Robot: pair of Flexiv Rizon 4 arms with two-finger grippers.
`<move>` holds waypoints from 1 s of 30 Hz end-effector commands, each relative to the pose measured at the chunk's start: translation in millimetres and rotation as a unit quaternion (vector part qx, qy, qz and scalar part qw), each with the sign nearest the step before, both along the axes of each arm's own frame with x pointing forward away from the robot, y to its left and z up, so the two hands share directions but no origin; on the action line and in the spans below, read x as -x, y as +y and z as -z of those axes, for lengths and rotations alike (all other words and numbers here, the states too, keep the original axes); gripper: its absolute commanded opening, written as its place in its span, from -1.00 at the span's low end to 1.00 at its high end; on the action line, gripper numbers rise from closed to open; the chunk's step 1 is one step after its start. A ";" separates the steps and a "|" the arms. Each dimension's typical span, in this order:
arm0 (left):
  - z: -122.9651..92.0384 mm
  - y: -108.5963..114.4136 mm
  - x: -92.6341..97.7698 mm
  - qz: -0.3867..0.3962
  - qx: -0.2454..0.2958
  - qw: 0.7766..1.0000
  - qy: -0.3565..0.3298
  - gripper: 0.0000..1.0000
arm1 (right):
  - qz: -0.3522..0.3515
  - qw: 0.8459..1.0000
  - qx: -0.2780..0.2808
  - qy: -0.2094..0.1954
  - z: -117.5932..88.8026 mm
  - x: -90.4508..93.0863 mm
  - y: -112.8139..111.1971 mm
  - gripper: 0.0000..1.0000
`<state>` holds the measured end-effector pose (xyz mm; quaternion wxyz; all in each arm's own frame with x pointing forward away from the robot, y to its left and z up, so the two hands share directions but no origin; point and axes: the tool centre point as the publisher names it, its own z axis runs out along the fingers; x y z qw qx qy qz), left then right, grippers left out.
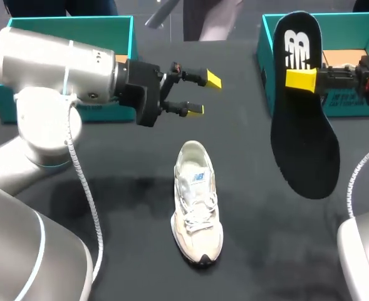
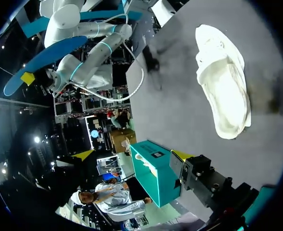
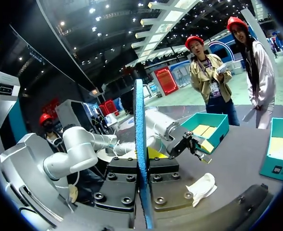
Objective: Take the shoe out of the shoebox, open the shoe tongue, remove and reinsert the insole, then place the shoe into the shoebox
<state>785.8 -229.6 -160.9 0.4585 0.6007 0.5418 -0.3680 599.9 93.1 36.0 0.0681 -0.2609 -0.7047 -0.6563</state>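
**Insole out and held aloft, shoe alone on the table**

The dark table [image 1: 253, 238] fills my head view. My left arm [image 1: 52, 63] comes in from the near left corner and left edge, its big silver joint covering much of the left teal box [image 1: 71, 20] at that edge. My right arm [image 1: 367, 257] comes in at the right, its wrist in front of the right teal box [image 1: 353, 103], which shows a tan inside.

The insole [image 1: 303, 144] is up in the air on the right side, well clear of the table. Its black upper face is turned to the head camera, and its blue underside shows in the left wrist view. The broad toe end hangs toward the near edge. The right wrist view shows it edge-on, a thin blue line running straight up between the finger blocks.

The shoe [image 1: 197, 200], pale cream with white laces, stands on its sole at mid-table with its toe toward me. It is apart from both boxes and nothing touches it.

The right gripper [image 1: 300, 80] is clamped on the insole near its heel end, one yellow tip flat against the black face. The left gripper [image 1: 204, 94] hangs beyond the shoe's heel with its fingers spread wide and nothing between them.
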 end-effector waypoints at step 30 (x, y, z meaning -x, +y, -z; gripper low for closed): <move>-16.6 5.7 -21.0 0.000 0.142 0.990 -0.017 1.00 | -0.036 0.984 -0.046 0.170 29.3 -148.9 -0.2 -1.00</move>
